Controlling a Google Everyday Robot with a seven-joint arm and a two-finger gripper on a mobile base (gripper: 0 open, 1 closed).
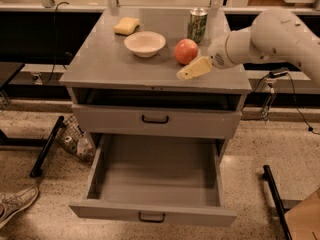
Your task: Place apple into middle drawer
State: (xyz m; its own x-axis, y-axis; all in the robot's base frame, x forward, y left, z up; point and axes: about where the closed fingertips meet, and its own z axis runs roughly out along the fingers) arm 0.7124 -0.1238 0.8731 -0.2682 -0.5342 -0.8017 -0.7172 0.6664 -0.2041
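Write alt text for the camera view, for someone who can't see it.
The robot's gripper is low over the grey cabinet top, just front-right of the apple. A white bowl, a yellow sponge and a green can also sit on top. Below, the middle drawer is pulled open, nothing in it.

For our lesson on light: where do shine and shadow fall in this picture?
Camera view: pale sheen on the apple; deep shadow in the slot under the tabletop; the open middle drawer evenly lit; the claw, close in front of the apple, shows bright.
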